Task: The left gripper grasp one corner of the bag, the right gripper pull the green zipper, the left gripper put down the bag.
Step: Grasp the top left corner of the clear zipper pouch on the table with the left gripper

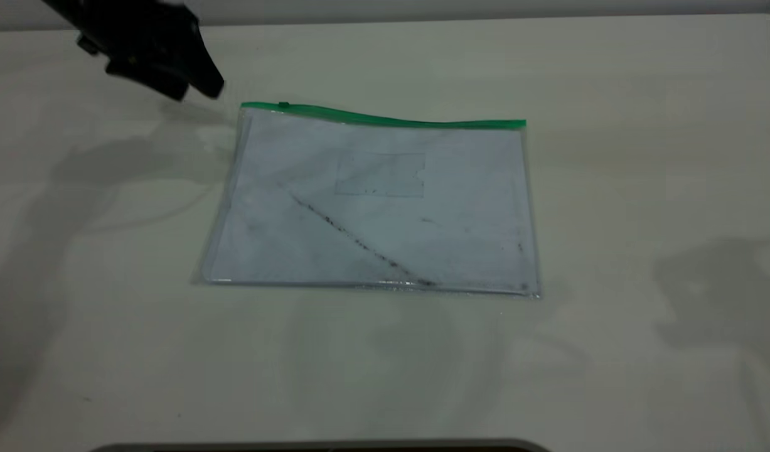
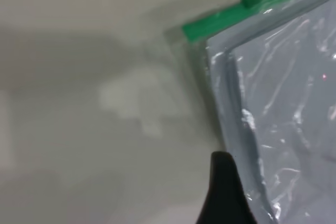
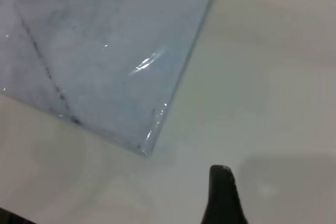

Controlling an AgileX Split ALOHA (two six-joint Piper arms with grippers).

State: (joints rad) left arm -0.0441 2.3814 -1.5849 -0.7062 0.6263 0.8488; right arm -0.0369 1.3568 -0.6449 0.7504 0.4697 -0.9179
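Clear plastic bag (image 1: 385, 207) lies flat mid-counter (image 1: 610, 351), green zipper (image 1: 391, 117) along its far edge, slider tab (image 1: 283, 104) near the left end. Left hand (image 1: 199, 78) hovers just beyond that green-capped corner (image 1: 246, 108), not touching; its fingers are apart. Right hand (image 3: 223, 195) sits off the bag's right side, well apart; fingers also apart.

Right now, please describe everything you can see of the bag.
The bag is a flat, rectangular pouch of clear plastic lying on the table, with white paper showing through. A green zipper runs along its far edge, the slider near the left corner. A dark diagonal streak and a small card pocket mark its face. Nothing touches it; the left pincer hovers near that corner.
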